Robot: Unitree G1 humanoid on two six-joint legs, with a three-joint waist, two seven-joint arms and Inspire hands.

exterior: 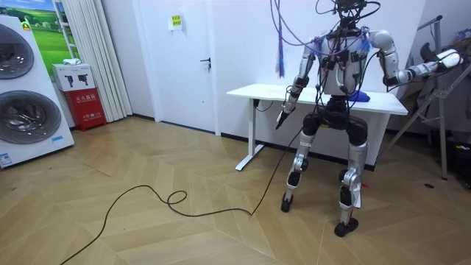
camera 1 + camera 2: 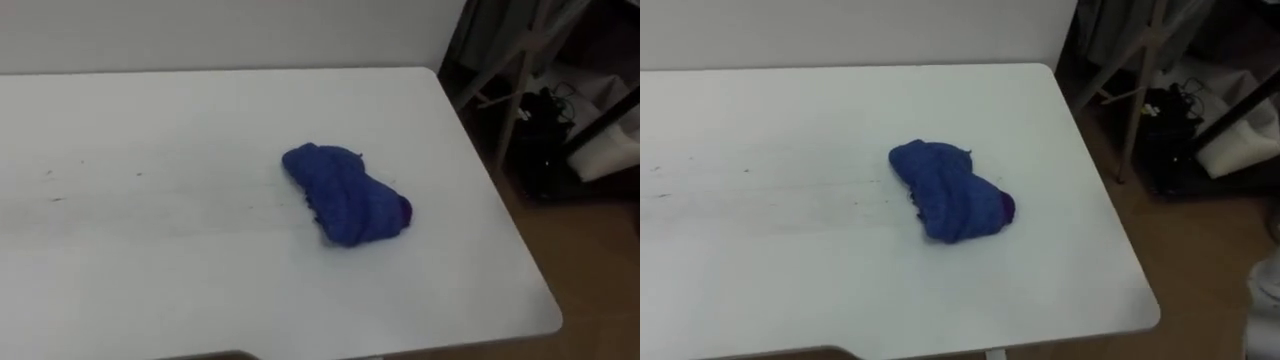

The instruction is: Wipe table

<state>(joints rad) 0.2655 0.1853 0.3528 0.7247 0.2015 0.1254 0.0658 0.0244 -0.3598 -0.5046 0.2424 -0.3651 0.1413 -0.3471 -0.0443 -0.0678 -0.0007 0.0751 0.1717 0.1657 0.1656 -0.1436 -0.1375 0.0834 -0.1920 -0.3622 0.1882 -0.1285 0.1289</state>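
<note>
Left eye view: cloth (image 2: 346,194) amid table (image 2: 150,250)

The robot had silvery-grey limbs, a dark torso draped in black cables, and a seemingly black left hand (image 1: 284,116).

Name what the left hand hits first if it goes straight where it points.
The left hand hangs pointing down, near the table; most likely it meets the wooden floor first. It seems to clear the table's leg, though depth is unclear.
</note>
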